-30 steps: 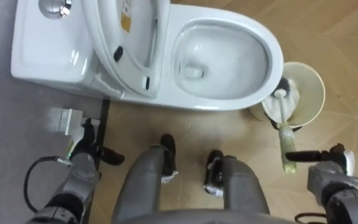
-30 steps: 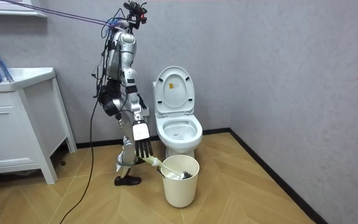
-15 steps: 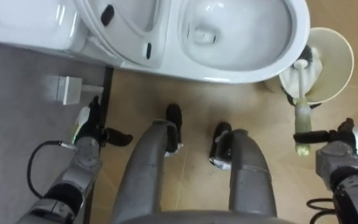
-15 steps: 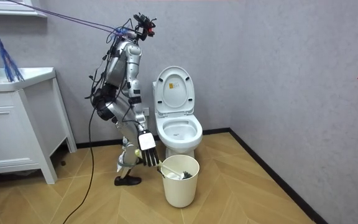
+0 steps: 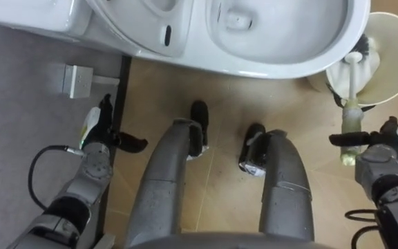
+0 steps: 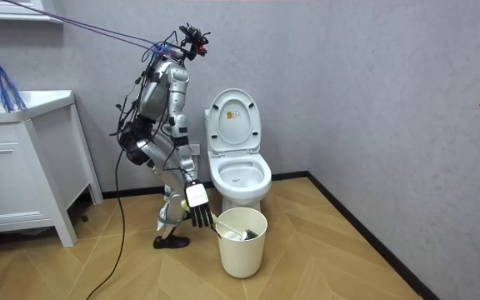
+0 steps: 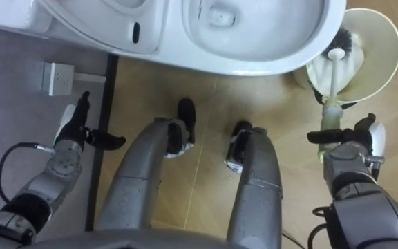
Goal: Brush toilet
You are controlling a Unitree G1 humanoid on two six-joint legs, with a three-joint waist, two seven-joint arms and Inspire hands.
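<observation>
At the bottom of the eye views the two arms come in from the lower corners. The left hand (image 5: 101, 135) sits at the lower left, over the dark strip where the wood floor meets the grey surface; its fingers are straight and relaxed, its thumb sticks out toward the middle of the frame, and it holds nothing. The right hand (image 5: 382, 142) is at the right edge, level with the knees. Its fingers are released, not clenched, and its thumb reaches toward the frame's centre, crossing the handle of the toilet brush (image 5: 352, 117). Whether the thumb touches the handle or only lies in front of it cannot be told.

The brush leans out over the bin's rim toward the robot: its pale yellow-green handle is at the right side of the frame, and above it a white shaft runs up into the cream bin (image 5: 396, 45) in the upper right corner. The bin stands on the floor just beside the front of the toilet (image 5: 302, 63), whose white bowl spans the top of the frame. A small white box (image 5: 73, 80) lies on the grey surface at the upper left.

In the room view the robot stands left of centre, bent forward beside the toilet, its right hand hanging with straight fingers at the bin's rim. The toilet lid (image 6: 233, 121) is raised against the grey wall. A white cabinet (image 6: 15, 167) stands at the left edge.
</observation>
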